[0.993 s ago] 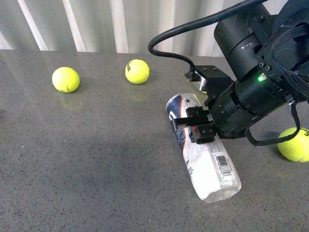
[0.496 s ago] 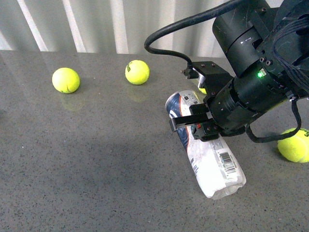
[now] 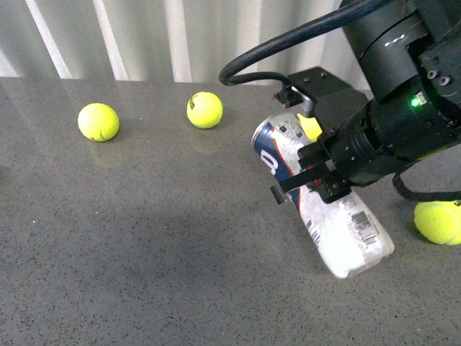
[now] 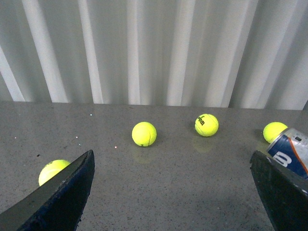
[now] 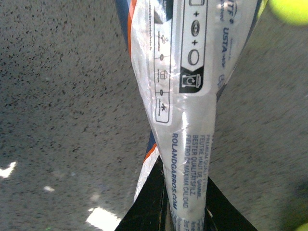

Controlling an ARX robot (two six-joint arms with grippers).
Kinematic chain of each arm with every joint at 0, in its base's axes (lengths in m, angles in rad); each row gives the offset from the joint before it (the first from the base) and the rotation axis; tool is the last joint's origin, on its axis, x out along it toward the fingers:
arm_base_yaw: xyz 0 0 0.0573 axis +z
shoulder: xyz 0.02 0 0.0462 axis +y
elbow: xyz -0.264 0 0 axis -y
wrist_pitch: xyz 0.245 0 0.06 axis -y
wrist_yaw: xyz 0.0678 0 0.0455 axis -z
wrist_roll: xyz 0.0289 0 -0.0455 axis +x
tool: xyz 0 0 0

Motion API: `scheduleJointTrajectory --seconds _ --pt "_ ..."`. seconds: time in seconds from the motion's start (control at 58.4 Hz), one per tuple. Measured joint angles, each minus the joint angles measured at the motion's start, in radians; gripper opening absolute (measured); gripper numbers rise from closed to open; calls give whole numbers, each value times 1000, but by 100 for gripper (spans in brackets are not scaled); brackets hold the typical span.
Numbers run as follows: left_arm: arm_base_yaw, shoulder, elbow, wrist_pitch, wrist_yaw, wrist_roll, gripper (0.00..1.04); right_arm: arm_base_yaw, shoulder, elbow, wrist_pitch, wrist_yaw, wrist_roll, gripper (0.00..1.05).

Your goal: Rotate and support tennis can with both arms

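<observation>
right claw clamps tennis can printed rolandgarros.com.

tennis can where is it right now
Front view, right of centre: the tennis can is clamped in the right pincer, a tennis ball further right.

arx robot: visible bodywork

right arm: bulky black casing made of round housings, glossy, with pale scuffs; a small green light on its side. thick black cable runs from the top to a plug on a boxy black bracket; a thinner black cable runs beneath. right gripper: black, slim fingers, small red marks near the base. left gripper: two matte black wedge-shaped fingers, edges faintly bluish.
</observation>
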Motion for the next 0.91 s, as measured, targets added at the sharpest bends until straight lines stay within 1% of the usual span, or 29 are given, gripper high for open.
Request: scheduleJointTrajectory --seconds 0.068,0.086,0.103,0.12,0.137,0.154,0.171,0.188,0.205,0.223,0.24,0.274,0.291,0.308,0.377,0.411,0.479,0.565,0.616,0.753,0.907 --pt "0 0 0 0 0 0 98 1 -50 -66 144 95 -185 6" --pt "0 0 0 0 0 0 98 0 -54 -75 167 105 -216 5" --pt "0 0 0 0 0 0 98 -2 -62 -92 211 123 -294 5" --pt "0 0 0 0 0 0 98 -3 -65 -100 233 129 -311 5" --pt "0 0 0 0 0 0 98 -6 -71 -117 280 130 -394 5" --pt "0 0 0 0 0 0 98 -8 -73 -125 301 129 -428 5" --pt "0 0 0 0 0 0 98 -13 -76 -138 338 120 -495 5" --pt "0 0 0 0 0 0 98 -16 -77 -143 352 114 -512 5" --pt "0 0 0 0 0 0 98 -23 -79 -150 368 98 -576 5" --pt "0 0 0 0 0 0 98 -26 -80 -152 372 92 -608 5" --pt "0 0 0 0 0 0 98 -32 -81 -156 378 77 -681 5" --pt "0 0 0 0 0 0 98 -42 -81 -166 392 55 -764 5" --pt "0 0 0 0 0 0 98 -45 -81 -169 396 48 -777 5" --pt "0 0 0 0 0 0 98 -51 -81 -175 405 37 -838 5" --pt "0 0 0 0 0 0 98 -66 -81 -190 424 6 -961 5" --pt "0 0 0 0 0 0 98 -71 -80 -192 430 -4 -986 5" --pt "0 0 0 0 0 0 98 -80 -70 -195 463 -34 -1081 5" --pt "0 0 0 0 0 0 98 -80 -50 -188 486 -57 -1123 5" --pt "0 0 0 0 0 0 98 -74 -34 -179 488 -71 -1126 5" --pt "0 0 0 0 0 0 98 -11 55 -96 478 -106 -1105 5" --pt "0 0 0 0 0 0 98 47 146 -1 460 -117 -1083 5"
